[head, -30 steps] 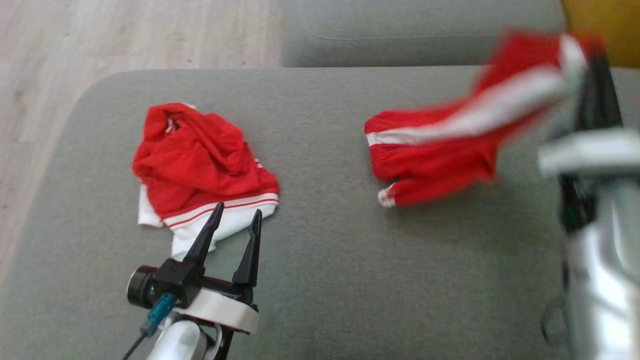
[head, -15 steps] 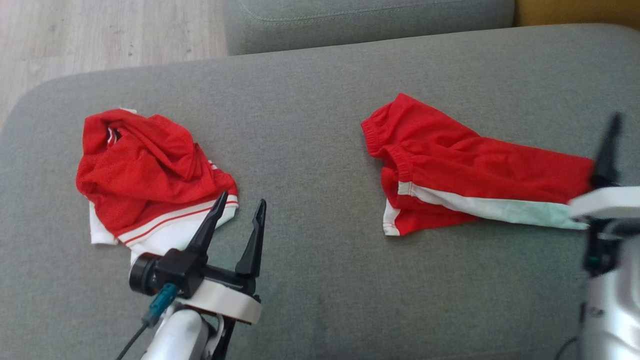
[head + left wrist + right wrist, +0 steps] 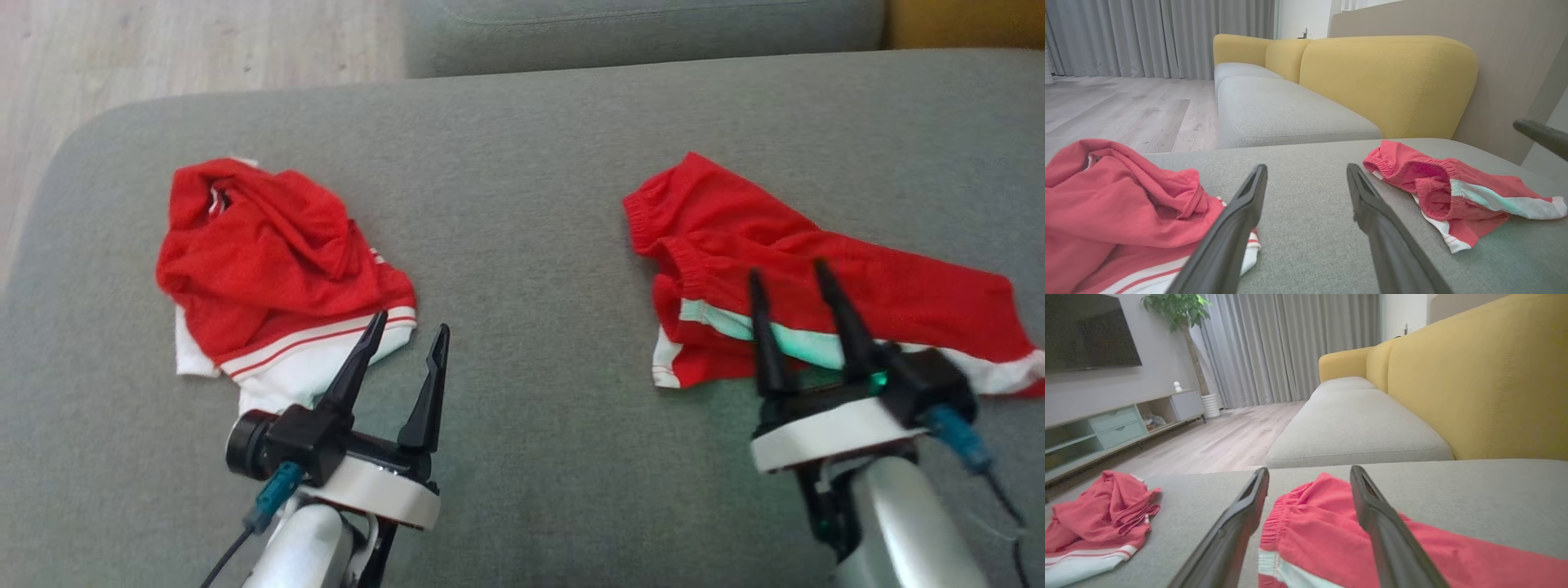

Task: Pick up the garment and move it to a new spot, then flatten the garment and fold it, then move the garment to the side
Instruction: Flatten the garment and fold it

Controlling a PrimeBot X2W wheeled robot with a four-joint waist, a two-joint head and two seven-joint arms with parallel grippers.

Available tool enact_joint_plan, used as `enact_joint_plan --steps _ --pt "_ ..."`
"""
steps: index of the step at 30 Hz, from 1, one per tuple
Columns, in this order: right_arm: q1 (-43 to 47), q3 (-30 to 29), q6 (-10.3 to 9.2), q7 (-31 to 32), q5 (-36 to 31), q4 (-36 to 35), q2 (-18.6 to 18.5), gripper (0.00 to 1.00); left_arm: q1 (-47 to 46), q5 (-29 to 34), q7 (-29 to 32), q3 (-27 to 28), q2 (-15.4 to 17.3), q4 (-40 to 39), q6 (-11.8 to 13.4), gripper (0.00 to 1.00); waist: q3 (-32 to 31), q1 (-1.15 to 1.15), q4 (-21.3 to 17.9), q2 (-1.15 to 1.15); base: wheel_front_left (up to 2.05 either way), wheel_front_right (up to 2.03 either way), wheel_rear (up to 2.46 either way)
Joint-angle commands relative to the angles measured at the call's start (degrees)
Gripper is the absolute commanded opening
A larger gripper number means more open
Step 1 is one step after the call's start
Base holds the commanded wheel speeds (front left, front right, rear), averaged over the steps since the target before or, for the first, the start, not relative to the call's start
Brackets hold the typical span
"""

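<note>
The garment, red shorts [image 3: 882, 278] with a white side stripe, lies stretched out and wrinkled on the right of the grey sofa cushion [image 3: 531, 204]. My right gripper [image 3: 785, 269] hovers open over the shorts' near edge, by the waistband end, with nothing between its fingers. In the right wrist view the shorts [image 3: 1331, 535] lie under the open gripper [image 3: 1309, 469]. At the near edge of a crumpled red and white shirt [image 3: 269, 253], my left gripper [image 3: 412, 321] is open and empty. The left wrist view shows this gripper [image 3: 1306, 167] between the shirt [image 3: 1118, 192] and the shorts [image 3: 1437, 183].
The cushion's rounded left corner drops to a wooden floor [image 3: 163, 49]. Another grey seat cushion [image 3: 637, 33] adjoins at the back. A yellow backrest [image 3: 1388, 81] rises behind the seats. A TV cabinet [image 3: 1106, 424] stands across the room.
The right gripper has opened and let go of the shorts, which hung lifted a second ago and now lie on the cushion. It has drawn back over their near edge. The head camera shifted.
</note>
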Motion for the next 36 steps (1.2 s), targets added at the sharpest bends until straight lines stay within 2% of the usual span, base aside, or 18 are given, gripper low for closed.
enact_joint_plan --steps 1,4,8,17,18,19,28,36 --pt "-2.05 3.13 -0.04 -0.61 -2.30 -0.86 -0.22 1.00 -2.33 0.47 -0.53 2.05 -0.19 -1.65 -0.32 1.00 0.62 0.00 1.18 0.00 0.00 0.00 0.00" --pt "-2.65 3.86 -0.04 -0.47 -3.84 1.45 -0.22 1.00 -2.47 0.56 -0.53 1.97 -0.36 -1.42 -0.49 1.00 0.85 0.00 1.97 0.00 0.00 0.00 0.00" --pt "-6.00 3.30 -0.04 2.44 -6.56 8.53 -0.22 1.00 -2.83 0.68 -0.53 1.82 -0.99 -1.01 -0.79 1.00 1.30 0.00 3.87 0.00 0.00 0.00 0.00" --pt "-11.11 1.89 -0.04 5.97 -8.36 18.49 -0.22 1.00 -2.81 0.90 -0.53 2.01 -1.91 -0.91 -1.19 1.00 1.88 0.00 5.94 0.00 0.00 0.00 0.00" --pt "-11.54 2.54 -0.04 6.09 -7.83 19.22 -0.22 0.41 -2.81 0.95 -0.53 2.05 -1.98 -0.88 -1.24 1.00 1.93 0.00 6.07 0.00 0.00 0.00 0.00" --pt "-11.96 3.26 -0.04 5.87 -7.15 19.61 -0.22 0.00 -2.82 1.02 -0.53 2.09 -2.04 -0.87 -1.29 1.00 1.99 0.00 6.15 0.00 0.00 0.00 0.00" --pt "-13.69 13.76 -0.04 2.70 1.55 17.17 -0.22 0.00 -2.55 1.65 -0.53 3.11 -2.26 -0.57 -1.66 1.00 1.61 0.00 5.38 0.00 0.00 0.00 0.00" --pt "-12.81 21.51 -0.04 3.23 6.70 14.43 -0.22 0.00 -2.00 2.16 -0.54 3.56 -2.29 -0.18 -2.03 1.00 0.00 0.00 4.73 0.00 0.00 0.00 0.00"
